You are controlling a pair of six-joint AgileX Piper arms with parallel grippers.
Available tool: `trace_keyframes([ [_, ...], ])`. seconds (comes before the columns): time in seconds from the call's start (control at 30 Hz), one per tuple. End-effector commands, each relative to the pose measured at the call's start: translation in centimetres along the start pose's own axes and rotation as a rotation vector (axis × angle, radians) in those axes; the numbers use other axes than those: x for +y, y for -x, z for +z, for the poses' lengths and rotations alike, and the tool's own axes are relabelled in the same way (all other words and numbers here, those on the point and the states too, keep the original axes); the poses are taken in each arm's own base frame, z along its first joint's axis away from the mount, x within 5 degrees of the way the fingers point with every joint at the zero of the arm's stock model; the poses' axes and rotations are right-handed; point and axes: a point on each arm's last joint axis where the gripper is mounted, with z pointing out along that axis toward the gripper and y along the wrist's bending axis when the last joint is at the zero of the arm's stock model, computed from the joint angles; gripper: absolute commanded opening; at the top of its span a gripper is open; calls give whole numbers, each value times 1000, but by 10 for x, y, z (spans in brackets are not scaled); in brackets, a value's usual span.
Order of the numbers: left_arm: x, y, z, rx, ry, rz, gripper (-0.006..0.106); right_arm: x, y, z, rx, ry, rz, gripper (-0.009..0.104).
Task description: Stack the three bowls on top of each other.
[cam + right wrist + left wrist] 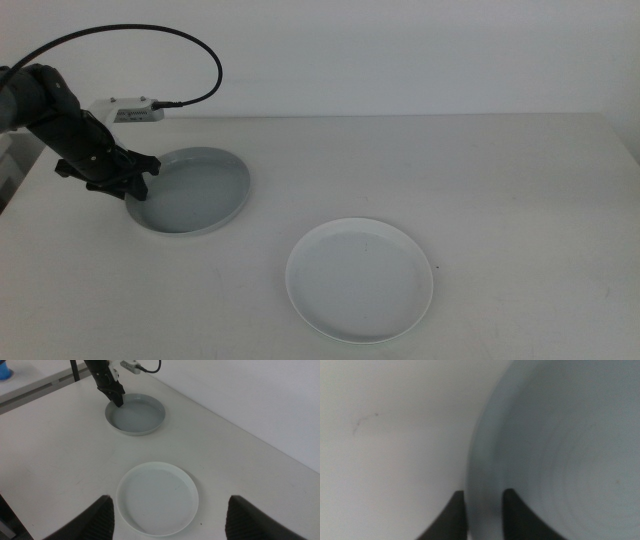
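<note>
Two bowls show on the white table. The grey-blue bowl [195, 190] [136, 414] lies at the left. My left gripper [135, 190] [119, 400] is at its left rim. In the left wrist view the grey-blue bowl [560, 435] fills the right part of the frame, and the left gripper [485, 492] is shut on the rim, one jaw inside and one outside. The white bowl [360, 280] [157, 497] sits alone near the front middle. My right gripper [170, 502] hangs open high above the table on the white bowl's side, out of the middle view.
The left arm's black cable and white camera box [125, 108] rise behind the grey-blue bowl. The table's far edge [420, 116] meets a white wall. A blue object [4, 370] stands off the table beyond the left arm.
</note>
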Motion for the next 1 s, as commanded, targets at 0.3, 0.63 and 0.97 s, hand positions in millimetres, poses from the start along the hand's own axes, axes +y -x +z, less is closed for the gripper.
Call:
trace_keyframes([
  [0.3, -17, 20, -82, -161, -5, -15, 0, -2, 11, -3, -82, -21, -10, 56],
  [0.63, -65, -6, -153, -237, -123, -14, 0, -2, 11, -3, -82, -21, -10, 56],
  [0.97, -157, -36, -145, -154, -259, 140, 0, -2, 11, -3, -82, -21, -10, 56],
])
